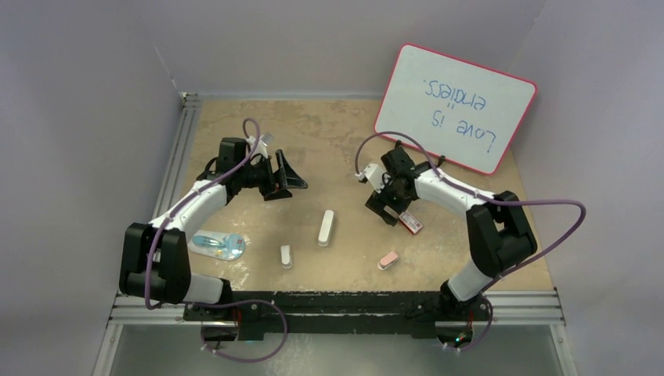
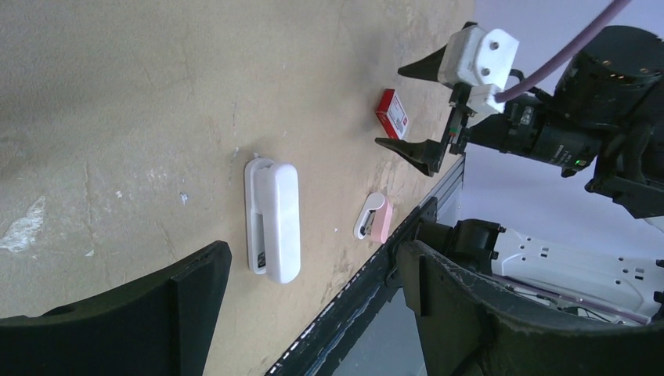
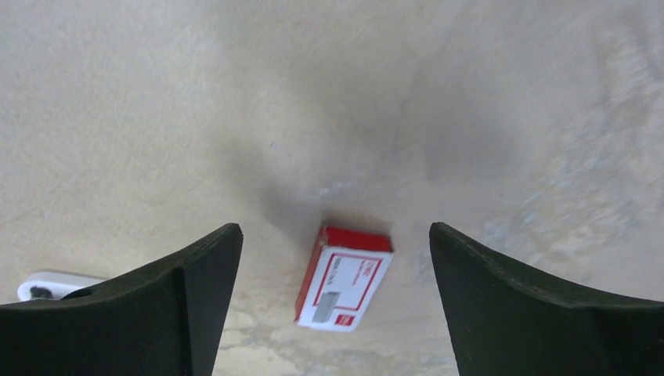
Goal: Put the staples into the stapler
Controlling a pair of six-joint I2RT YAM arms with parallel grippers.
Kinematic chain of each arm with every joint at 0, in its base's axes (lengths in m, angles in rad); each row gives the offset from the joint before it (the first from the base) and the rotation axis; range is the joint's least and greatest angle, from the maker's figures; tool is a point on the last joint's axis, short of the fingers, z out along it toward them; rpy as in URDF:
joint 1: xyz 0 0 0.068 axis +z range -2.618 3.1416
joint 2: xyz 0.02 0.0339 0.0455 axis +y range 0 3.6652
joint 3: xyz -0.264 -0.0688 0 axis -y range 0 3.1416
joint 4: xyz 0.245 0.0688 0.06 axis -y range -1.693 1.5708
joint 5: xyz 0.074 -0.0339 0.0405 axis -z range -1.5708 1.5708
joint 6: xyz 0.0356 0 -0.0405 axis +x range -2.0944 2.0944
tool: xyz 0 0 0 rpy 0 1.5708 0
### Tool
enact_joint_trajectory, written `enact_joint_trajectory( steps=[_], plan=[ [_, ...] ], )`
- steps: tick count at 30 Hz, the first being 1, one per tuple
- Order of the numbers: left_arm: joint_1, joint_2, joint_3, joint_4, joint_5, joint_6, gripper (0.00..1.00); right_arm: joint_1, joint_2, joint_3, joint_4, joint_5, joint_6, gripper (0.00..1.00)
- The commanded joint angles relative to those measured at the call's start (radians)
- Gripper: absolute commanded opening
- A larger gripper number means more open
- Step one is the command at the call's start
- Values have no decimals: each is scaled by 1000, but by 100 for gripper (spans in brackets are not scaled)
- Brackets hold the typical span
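The sandy brown table filled the middle of the top view, with a pink-rimmed whiteboard propped at the upper right. The left gripper hung left of centre with its claw spread wide and nothing in it. In its own wrist view, the left gripper looked down past a long white stapler.

The right gripper sat right of centre, its claw also gaping and empty. Its wrist view showed the black fingers standing either side of the red staple box without touching it. The box lay flat on the table at lower centre of that frame, label up and apparently closed. No loose strips of staples could be seen.

A blue-and-clear packet lay at the lower left of the top view. Smaller still were the small white stapler below centre and the pink stapler to its right.

The box would probably handle as light, smooth card, stiff enough to pinch but easy to crush. A gentle grip across its two long sides looked safest. The strips inside were likely thin, slippery and apt to snap, so they would be best held by their flat sides near the middle.
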Motion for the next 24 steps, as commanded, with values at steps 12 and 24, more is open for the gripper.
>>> enact_joint_trajectory(
  steps=[12,24],
  plan=[
    [0,-12,2,2,17,42,79,-116,-14,-45,-78,-13,135,87],
    [0,-13,-9,22,35,30,79,-112,-84,-130,-82,-32,147,63]
  ],
)
